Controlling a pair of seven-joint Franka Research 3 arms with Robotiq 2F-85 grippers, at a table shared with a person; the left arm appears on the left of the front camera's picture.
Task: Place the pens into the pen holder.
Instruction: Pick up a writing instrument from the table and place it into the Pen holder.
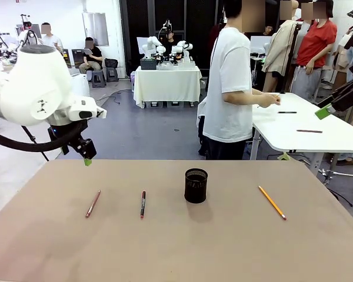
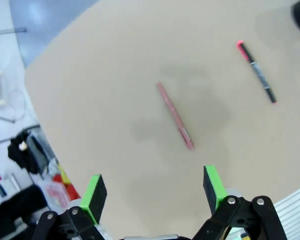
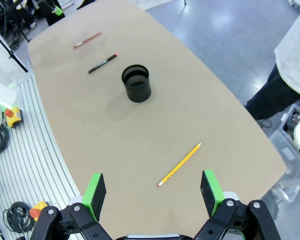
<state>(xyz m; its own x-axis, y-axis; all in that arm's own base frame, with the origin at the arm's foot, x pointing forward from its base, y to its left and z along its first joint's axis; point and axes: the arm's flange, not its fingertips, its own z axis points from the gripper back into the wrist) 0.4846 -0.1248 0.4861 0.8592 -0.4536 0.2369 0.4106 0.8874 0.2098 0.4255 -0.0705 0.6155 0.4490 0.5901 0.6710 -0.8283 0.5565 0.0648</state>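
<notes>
Bare brown table (image 1: 176, 252) lies closest to me, and across it the things sit in a loose row: the brownish-red pen (image 1: 93, 203) on the left, the dark pen with red ends (image 1: 143, 204) just beside it, the black mesh pen holder (image 1: 196, 185) near the middle, upright and empty as far as I can see, and the yellow-orange pencil (image 1: 272, 202) well apart on the right. Nothing is in the holder yet. Both claws hang above the table, spread wide and empty – the left claw (image 2: 153, 189) over the brownish-red pen, the right claw (image 3: 152, 192) high over the pencil. My worry is how flat and thin these sticks are: a descent slightly off could scrape the pads on the table or roll a pen away, and a pinch far from its middle would let it droop. That light holder could tip too – a tip catching its rim would do it.
</notes>
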